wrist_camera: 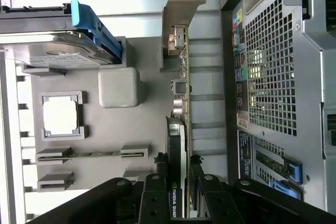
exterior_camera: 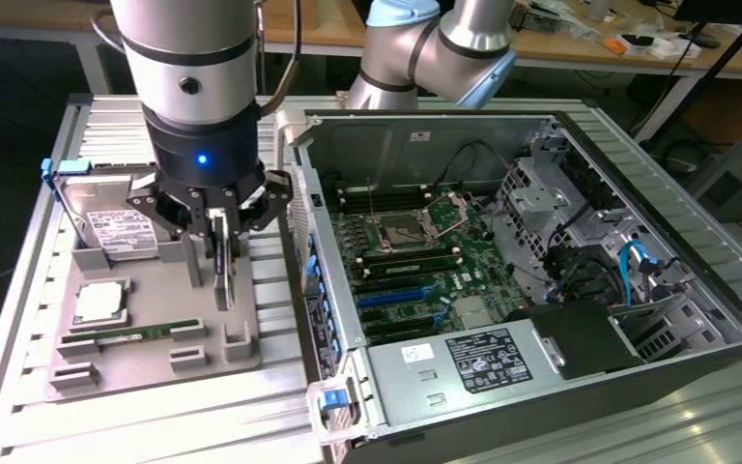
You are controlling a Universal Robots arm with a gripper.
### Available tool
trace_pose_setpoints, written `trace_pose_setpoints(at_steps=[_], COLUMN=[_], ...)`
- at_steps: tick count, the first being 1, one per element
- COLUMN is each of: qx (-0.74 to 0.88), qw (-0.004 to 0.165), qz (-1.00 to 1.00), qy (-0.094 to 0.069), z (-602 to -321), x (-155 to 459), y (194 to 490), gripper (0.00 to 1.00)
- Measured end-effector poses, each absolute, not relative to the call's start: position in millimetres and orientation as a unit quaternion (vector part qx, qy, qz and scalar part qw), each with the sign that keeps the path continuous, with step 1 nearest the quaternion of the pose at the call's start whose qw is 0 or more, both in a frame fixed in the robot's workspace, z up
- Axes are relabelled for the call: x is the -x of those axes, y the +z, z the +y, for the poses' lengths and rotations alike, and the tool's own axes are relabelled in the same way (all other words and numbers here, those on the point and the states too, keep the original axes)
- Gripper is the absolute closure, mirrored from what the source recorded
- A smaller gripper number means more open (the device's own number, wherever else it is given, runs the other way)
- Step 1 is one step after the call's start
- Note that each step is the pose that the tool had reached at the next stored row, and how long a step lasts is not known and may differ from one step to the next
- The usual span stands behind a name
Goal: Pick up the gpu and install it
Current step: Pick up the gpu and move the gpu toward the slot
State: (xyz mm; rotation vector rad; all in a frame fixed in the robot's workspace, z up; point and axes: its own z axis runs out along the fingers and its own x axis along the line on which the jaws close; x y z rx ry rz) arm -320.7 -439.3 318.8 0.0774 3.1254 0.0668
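The gpu is a thin dark card standing on its edge over the grey parts tray. My gripper comes down from above and is shut on the card's upper edge. In the wrist view the gpu appears edge-on, with its silvery end bracket at the far end. My gripper clamps it between two black fingers. I cannot tell whether the card's lower edge still touches the tray.
The open computer case lies to the exterior view's right, its motherboard and blue slots exposed. On the tray are a hard drive, a processor and a green RAM stick. A power supply fills the case's near corner.
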Motion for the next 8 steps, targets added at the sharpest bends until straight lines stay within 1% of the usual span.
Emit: trace_pose_setpoints(at_steps=[8], qx=[-0.025], qw=[0.007], qz=[0.999], qy=[0.021], z=[-439], x=[321], y=[344], gripper=[0.73])
